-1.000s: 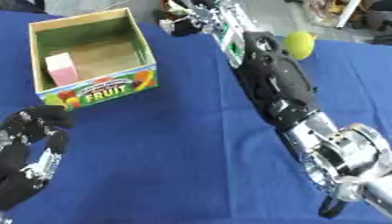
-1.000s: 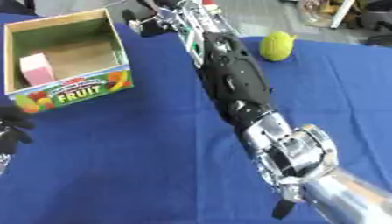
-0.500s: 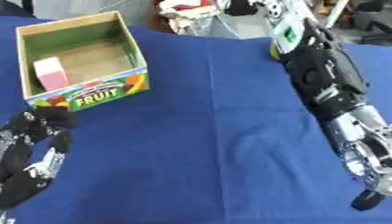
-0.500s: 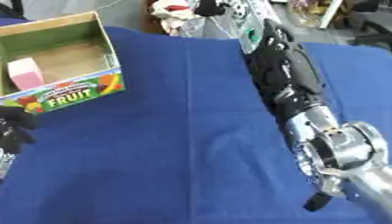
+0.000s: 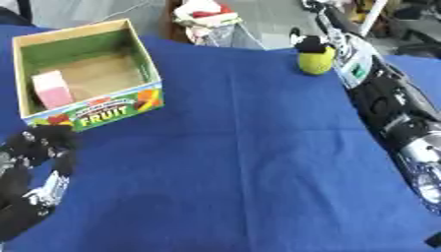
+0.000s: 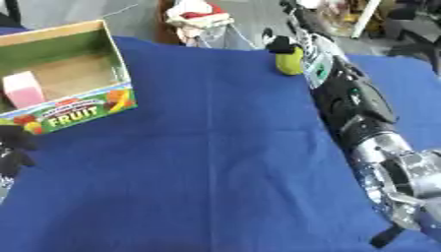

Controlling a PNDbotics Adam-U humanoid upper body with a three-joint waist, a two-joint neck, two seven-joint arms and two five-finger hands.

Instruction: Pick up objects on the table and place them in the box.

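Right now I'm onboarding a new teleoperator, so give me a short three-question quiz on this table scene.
1. True or false: the FRUIT box already holds a pink block.
2. Which hand is at the yellow-green fruit? A) left hand B) right hand C) neither
3. Fill in: the left hand shows near the lower ______ corner of the left eye view.

Key: 1 true. 2 B: the right hand is at the fruit's top, at the far edge of the blue tablecloth; whether it grips cannot be told. 3 left.
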